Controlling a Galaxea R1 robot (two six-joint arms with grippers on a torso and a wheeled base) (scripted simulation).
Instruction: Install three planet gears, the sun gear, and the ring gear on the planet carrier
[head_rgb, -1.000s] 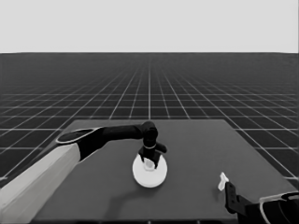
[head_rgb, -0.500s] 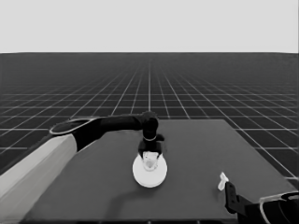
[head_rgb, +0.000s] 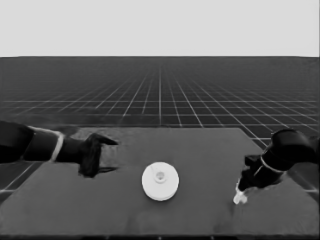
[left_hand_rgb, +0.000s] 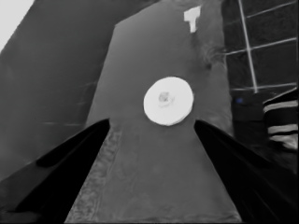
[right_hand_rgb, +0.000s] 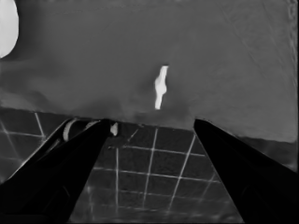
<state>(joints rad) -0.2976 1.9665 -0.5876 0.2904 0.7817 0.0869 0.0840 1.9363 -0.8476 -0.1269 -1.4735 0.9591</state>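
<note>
One white round part (head_rgb: 160, 181) lies mid-table, thick-rimmed with a small centre hole; it reads as the larger round part, the ring gear (left_hand_rgb: 168, 101). The planet carrier, planet gears and sun gear are hidden. My left gripper (head_rgb: 112, 156) hangs open and empty over the table's left side, well left of the round part. In its wrist view the left gripper (left_hand_rgb: 151, 121) has both fingers wide apart, short of the part. My right gripper (head_rgb: 242, 189) is at the table's right side just above the thin white piece (head_rgb: 240, 198), and the right gripper (right_hand_rgb: 153, 121) is open with nothing in it.
The thin white piece (right_hand_rgb: 161, 86) lies close to the table's edge (right_hand_rgb: 140, 116), with floor grid beyond it. A sliver of the round part (right_hand_rgb: 5, 28) shows at that view's corner. Dark machinery with pale bands (left_hand_rgb: 280, 121) stands past the table's edge.
My left gripper has let go over the round part and pulled back to the left. My right arm has come up from the lower right corner to the thin white piece.
</note>
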